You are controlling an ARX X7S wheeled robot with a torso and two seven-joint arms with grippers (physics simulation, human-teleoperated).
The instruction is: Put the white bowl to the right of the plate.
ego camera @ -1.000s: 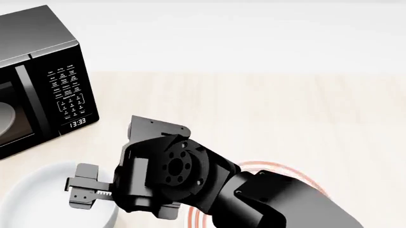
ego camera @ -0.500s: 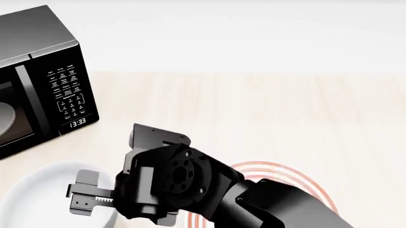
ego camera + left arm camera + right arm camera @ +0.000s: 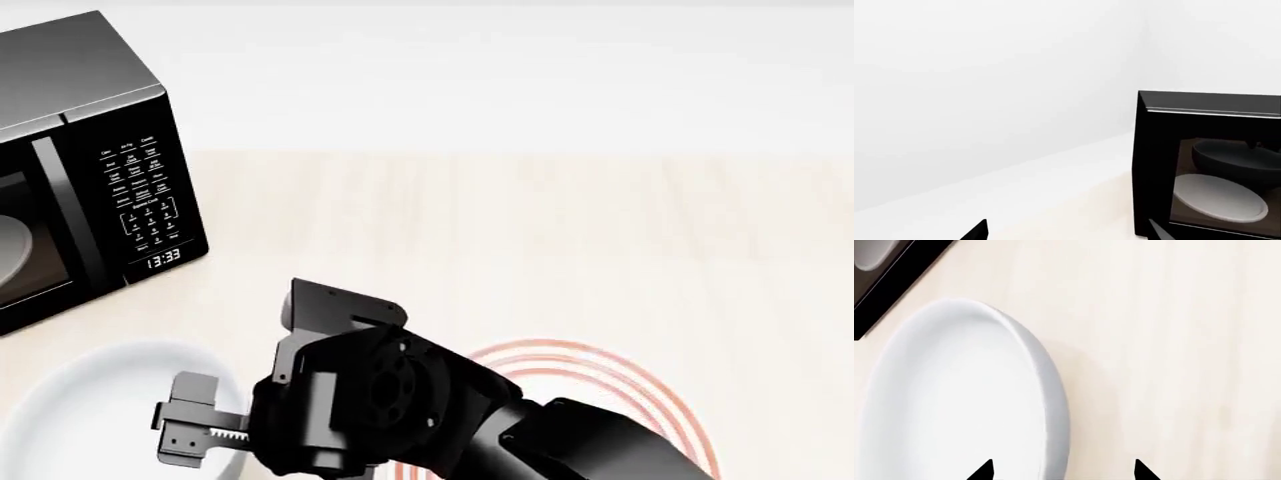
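The white bowl [image 3: 80, 410] sits at the near left of the wooden counter, cut off by the head view's lower edge. The plate [image 3: 601, 385] with red rings lies to its right, partly hidden under my right arm. My right gripper [image 3: 194, 430] hangs over the bowl's right rim. In the right wrist view the bowl [image 3: 954, 405] fills one side, and the open gripper [image 3: 1062, 471] has one fingertip over the bowl's inside and the other outside its wall. My left gripper [image 3: 1066, 234] is open and empty, facing the microwave, and is not in the head view.
A black microwave [image 3: 80, 200] stands at the far left, behind the bowl. The left wrist view shows its door [image 3: 1207, 165] with a pale dish [image 3: 1217, 197] inside. Bare light wood counter [image 3: 561, 230] stretches to the right and back, up to a white wall.
My right arm has moved toward the counter's near edge and slightly right, lowering the gripper over the bowl's rim. More of the plate's red rings now shows. The bowl and plate have not moved.
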